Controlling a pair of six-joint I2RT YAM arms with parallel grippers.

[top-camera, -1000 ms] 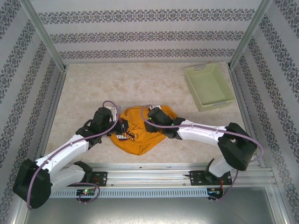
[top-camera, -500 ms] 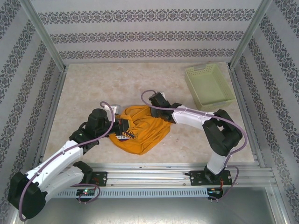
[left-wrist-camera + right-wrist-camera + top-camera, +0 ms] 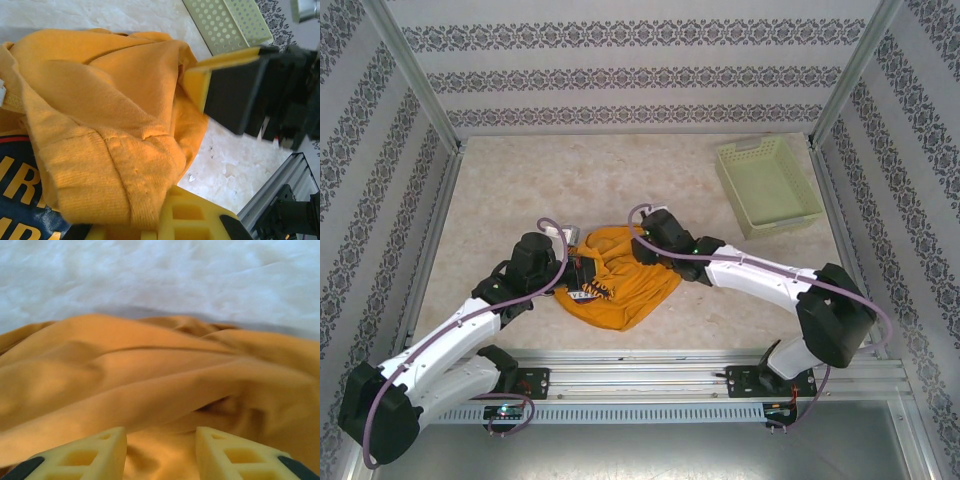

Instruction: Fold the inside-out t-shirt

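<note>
Left gripper (image 3: 580, 271) has risen a little. It's clamped shut on a bunched fold of the inside-out t-shirt (image 3: 625, 285), on the side farthest from the green basket (image 3: 768, 185).

The shirt is still a crumpled orange-yellow heap well to the near-left of the basket. It's soft knit with a ribbed hem, and a bit of the dark print (image 3: 15, 200) is peeking out.

The right gripper (image 3: 159, 440) is what moved most. A second ago it was over the heap's basket-side part, then it pulled away, and now it's back low over the cloth. Its yellow fingers are apart and narrowing, with nothing pinched yet. The basket-side edge of the shirt looks tucked in a bit.

My read is it's re-grabbing, so the folding hasn't really started. The basket is perforated plastic.
</note>
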